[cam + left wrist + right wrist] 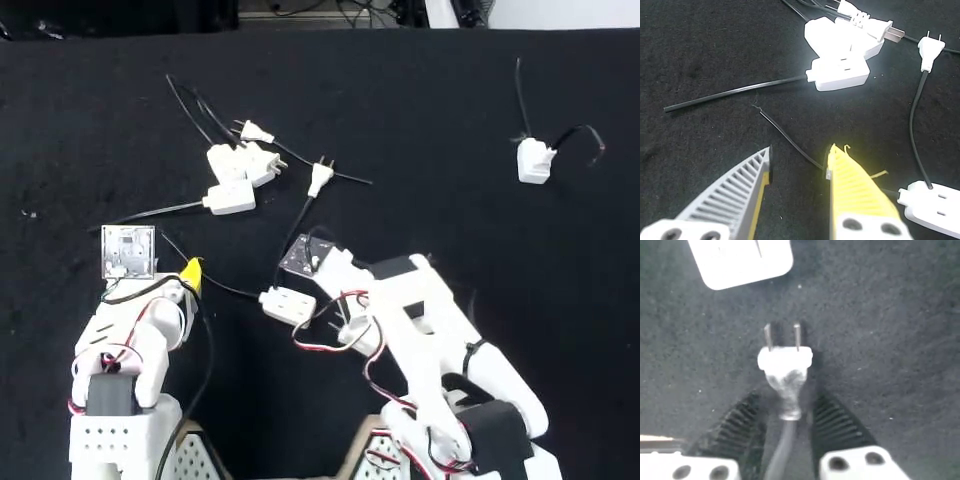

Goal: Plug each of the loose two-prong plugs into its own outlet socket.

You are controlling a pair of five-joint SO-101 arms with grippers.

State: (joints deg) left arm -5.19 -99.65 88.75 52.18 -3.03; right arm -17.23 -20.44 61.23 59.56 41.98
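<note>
Item one, my right pincer point(786, 399): black fingers closing and nearly shut, one on each side of the neck of a white plug point(785, 362). The plug lies flat on the black cloth point(880, 315) near the table's middle. Its two prongs point away from me toward a white socket point(740, 260) just ahead and off to one side, not touching it, and its lead runs back between my fingers. Item two, my left pincer point(800, 150): one grey finger and one yellow, spread apart over the cloth and holding nothing, with a thin black wire point(790, 140) crossing beneath the gap. Item three, a heap point(840, 55) of white sockets and plugs beyond my left pincer, bare prongs showing. Item four, a socket strip point(288, 305) between my two arms, just beside the right wrist. Item five, a lone white block point(535, 160) with a black lead, well apart at the far right.
</note>
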